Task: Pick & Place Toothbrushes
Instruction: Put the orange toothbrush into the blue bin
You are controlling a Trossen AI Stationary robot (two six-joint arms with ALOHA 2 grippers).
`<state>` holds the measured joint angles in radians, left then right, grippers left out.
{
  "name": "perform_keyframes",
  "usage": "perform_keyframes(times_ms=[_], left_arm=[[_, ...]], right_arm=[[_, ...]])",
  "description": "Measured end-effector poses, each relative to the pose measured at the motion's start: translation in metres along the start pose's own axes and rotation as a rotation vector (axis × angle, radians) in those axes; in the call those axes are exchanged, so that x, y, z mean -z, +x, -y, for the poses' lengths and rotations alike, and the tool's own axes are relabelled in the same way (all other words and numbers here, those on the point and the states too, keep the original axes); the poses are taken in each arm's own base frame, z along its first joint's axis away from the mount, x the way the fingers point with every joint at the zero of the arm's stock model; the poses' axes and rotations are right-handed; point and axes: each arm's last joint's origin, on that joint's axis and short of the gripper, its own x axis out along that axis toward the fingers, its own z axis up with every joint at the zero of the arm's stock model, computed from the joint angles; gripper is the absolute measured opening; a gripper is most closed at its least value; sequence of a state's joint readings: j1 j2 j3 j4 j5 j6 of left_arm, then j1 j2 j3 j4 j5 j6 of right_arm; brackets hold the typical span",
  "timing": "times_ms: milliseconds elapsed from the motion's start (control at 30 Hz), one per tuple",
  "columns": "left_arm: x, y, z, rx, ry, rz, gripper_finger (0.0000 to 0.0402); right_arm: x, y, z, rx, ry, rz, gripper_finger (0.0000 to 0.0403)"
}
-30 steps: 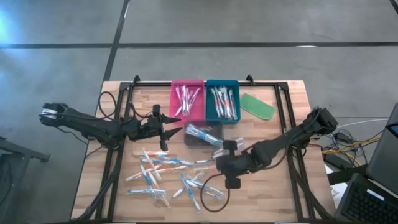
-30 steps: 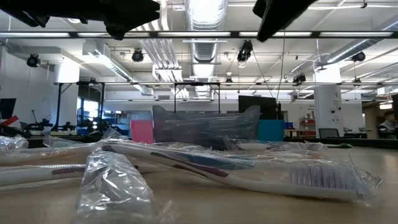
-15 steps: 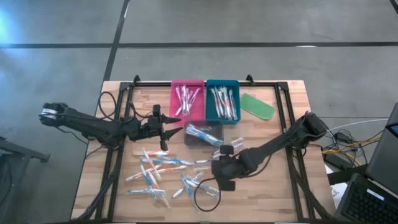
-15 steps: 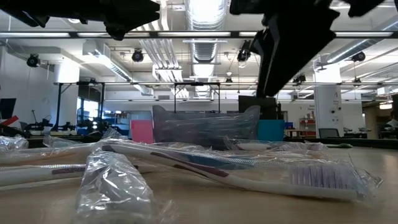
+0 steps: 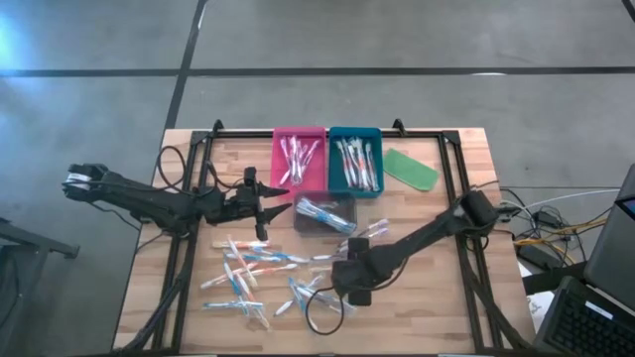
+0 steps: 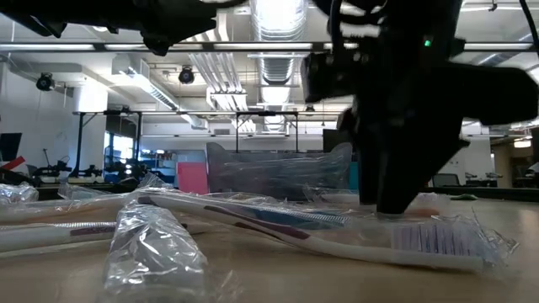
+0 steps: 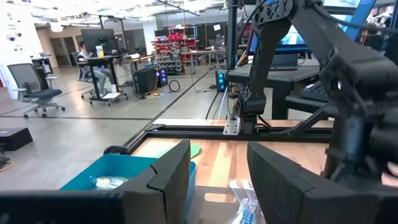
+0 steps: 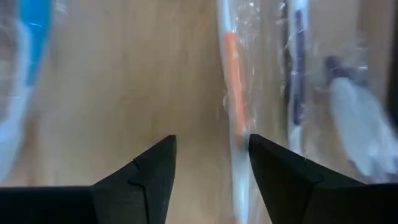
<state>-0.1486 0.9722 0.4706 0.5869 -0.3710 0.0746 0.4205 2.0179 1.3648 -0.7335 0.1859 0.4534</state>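
jaws of the right gripper (image 8: 208,163) stand wide apart and hold nothing, low over the loose pile; bare wood shows in the gap between them. jaws of the left gripper (image 7: 217,174) are also parted and empty, waiting beside the clear tray (image 5: 324,212), well apart from the pile.

going from big to small: the table (image 5: 466,307) carries, far beyond the right jaws, a pink tray (image 5: 299,159) and a teal tray (image 5: 355,160), both already holding brushes. nearer lie the scattered toothbrushes (image 5: 260,280), each in crinkly clear wrap. closest is an orange-accented brush (image 8: 234,106), lying just beside one finger and running ahead of it, between the two.

to do this step well, my judgement is the right gripper should shift sideways until that brush handle sits centred in the gap, then descend until the fingertips nearly touch the wood and close on the handle itself, not only the loose wrap, which may slip or drag a neighbouring brush along.
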Motion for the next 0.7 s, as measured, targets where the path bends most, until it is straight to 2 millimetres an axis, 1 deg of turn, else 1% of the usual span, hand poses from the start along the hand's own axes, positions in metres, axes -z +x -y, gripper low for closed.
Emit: perform_keyframes(times_ms=[67, 200, 433, 700], left_arm=[[0.0000, 0.0000, -0.0001, 0.000, 0.000, 0.000, 0.0165], [0.0002, 0.0000, 0.0000, 0.000, 0.001, -0.002, 0.0165], [0.0004, 0.0000, 0.0000, 0.000, 0.002, -0.004, 0.0165], [0.0004, 0.0000, 0.0000, 0.000, 0.002, -0.004, 0.0165]], right_arm=[[-0.0013, 0.0075, 0.0020, -0.007, 0.008, -0.020, 0.0194], [-0.0034, 0.0140, 0.0055, -0.042, 0.019, -0.051, 0.0183], [-0.0041, 0.0082, 0.0071, -0.064, 0.023, -0.042, 0.0152], [-0.0038, 0.0088, 0.0067, -0.070, 0.021, -0.046, 0.0096]])
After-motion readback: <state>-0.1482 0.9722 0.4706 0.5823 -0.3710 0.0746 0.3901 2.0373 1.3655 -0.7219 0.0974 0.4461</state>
